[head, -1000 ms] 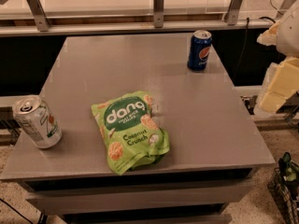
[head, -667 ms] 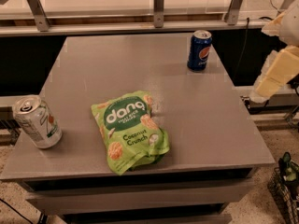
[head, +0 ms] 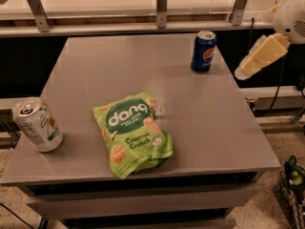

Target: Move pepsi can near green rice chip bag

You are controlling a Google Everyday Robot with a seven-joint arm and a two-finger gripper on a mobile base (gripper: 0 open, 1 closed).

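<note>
The pepsi can (head: 203, 51), dark blue with a round logo and a silver top, stands upright near the far right corner of the grey table (head: 200, 123). The green rice chip bag (head: 132, 132), lime green with "dang" and "Coconut Crunch" on it, lies flat near the table's front middle. My cream-coloured gripper (head: 243, 71) hangs from the white arm (head: 290, 18) just past the table's right edge, to the right of the pepsi can and apart from it. It holds nothing that I can see.
A white-silver can (head: 37, 124) with green and red marks stands upright at the table's front left edge. A railing with metal posts (head: 162, 6) runs behind the table. A dark basket (head: 291, 192) sits on the floor at the lower right.
The gripper has moved left and farther back, closer to the table's right edge and the pepsi can. The cans and the bag have not moved.
</note>
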